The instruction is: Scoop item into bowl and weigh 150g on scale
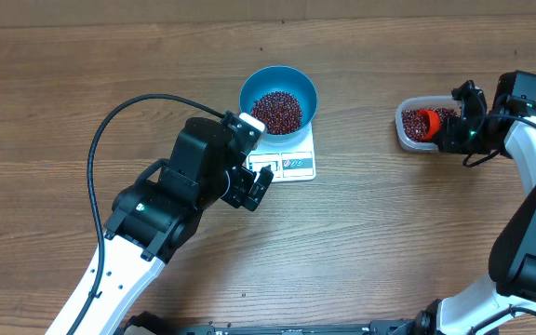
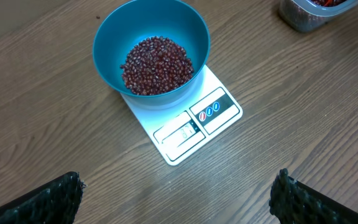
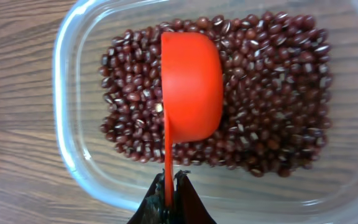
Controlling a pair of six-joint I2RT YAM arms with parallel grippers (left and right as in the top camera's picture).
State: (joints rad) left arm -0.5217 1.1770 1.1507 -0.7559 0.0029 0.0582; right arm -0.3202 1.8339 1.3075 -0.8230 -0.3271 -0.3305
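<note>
While the overhead view sets the blue bowl [image 1: 249, 86] on the white scale [image 1: 296, 164], the clear tub [image 1: 402, 131] lies at three o'clock. The wrist views show the left gripper [image 2: 179, 198] gaping open and the right gripper [image 3: 169, 204] pinching the orange scoop [image 3: 191, 87] among the tub's beans [image 3: 272, 93]. The scale's display is unreadable.
</note>
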